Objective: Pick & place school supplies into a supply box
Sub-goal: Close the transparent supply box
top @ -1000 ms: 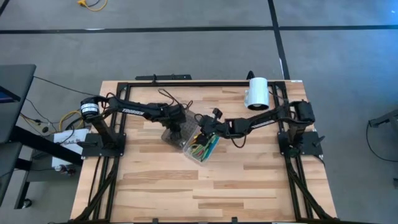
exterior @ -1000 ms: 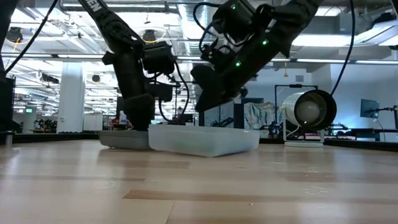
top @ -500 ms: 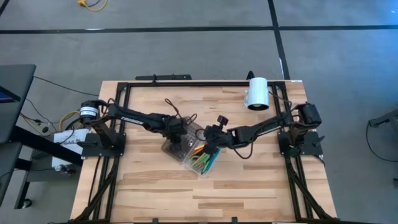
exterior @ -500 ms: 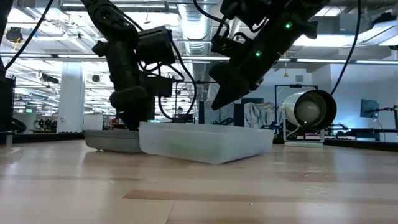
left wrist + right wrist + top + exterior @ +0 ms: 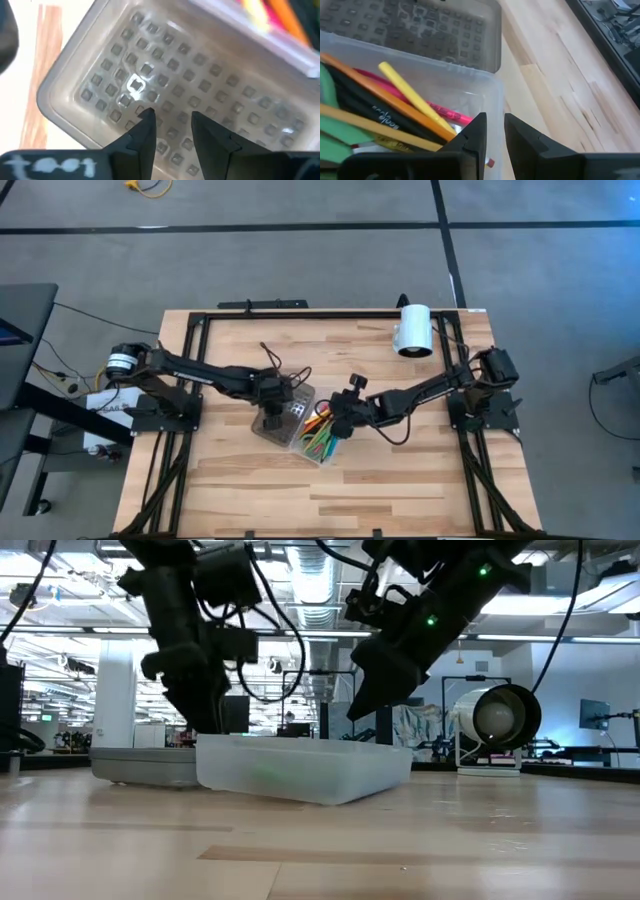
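The supply box [image 5: 300, 430] lies open at mid-table. Its clear tray [image 5: 300, 770] holds several pens and pencils [image 5: 385, 115] in yellow, orange, pink, black and green. Its grey dot-gridded lid [image 5: 165, 65] lies flat on the wood beside the tray. My left gripper [image 5: 172, 125] points steeply down over the lid's inner face, fingers a little apart with nothing between them; I cannot tell whether the tips touch it. My right gripper [image 5: 492, 132] slants down at the tray's right end, part open with nothing held. Green-handled scissors show in the tray. My right gripper hovers above the tray's short end wall [image 5: 499, 107], near a corner. Both fingers are above the tray's rim. It comes slanting down from the table's right side. The tray stays flat on the table.
A white cylinder [image 5: 412, 330] lies at the far right of the table. A black frame rail [image 5: 300, 313] runs along the far edge, and the arms' bases stand at the left and right edges. Bare wood lies toward the near edge.
The open supply box has slid along the table toward the near edge and a little left, turning slightly and staying flat. My right gripper has gone with it toward the near edge. My left gripper has moved toward the near-left, staying over the lid.
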